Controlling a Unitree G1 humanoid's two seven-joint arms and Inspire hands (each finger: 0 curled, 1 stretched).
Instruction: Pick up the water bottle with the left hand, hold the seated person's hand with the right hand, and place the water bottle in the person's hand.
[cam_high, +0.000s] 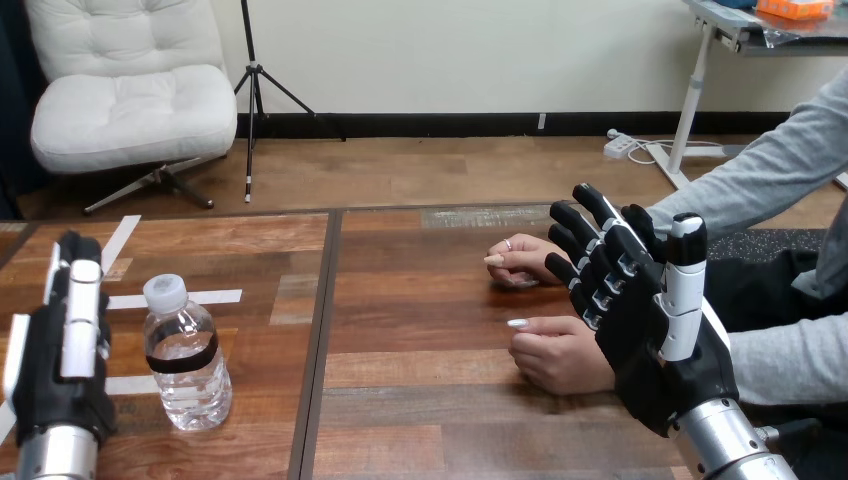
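A clear water bottle (186, 356) with a white cap and a black band stands upright on the table at the left. My left hand (65, 345) is just to its left, fingers straight and open, a small gap between them. My right hand (640, 310) is raised at the right, fingers straight and open, over the wrist of the person's nearer hand (558, 352), which rests loosely curled on the table. I cannot tell if they touch. The person's farther hand (522, 260) lies on the table behind it.
The wooden table (420, 400) has a dark seam running front to back just right of the bottle. White tape strips (195, 297) lie on the left part of the table behind the bottle.
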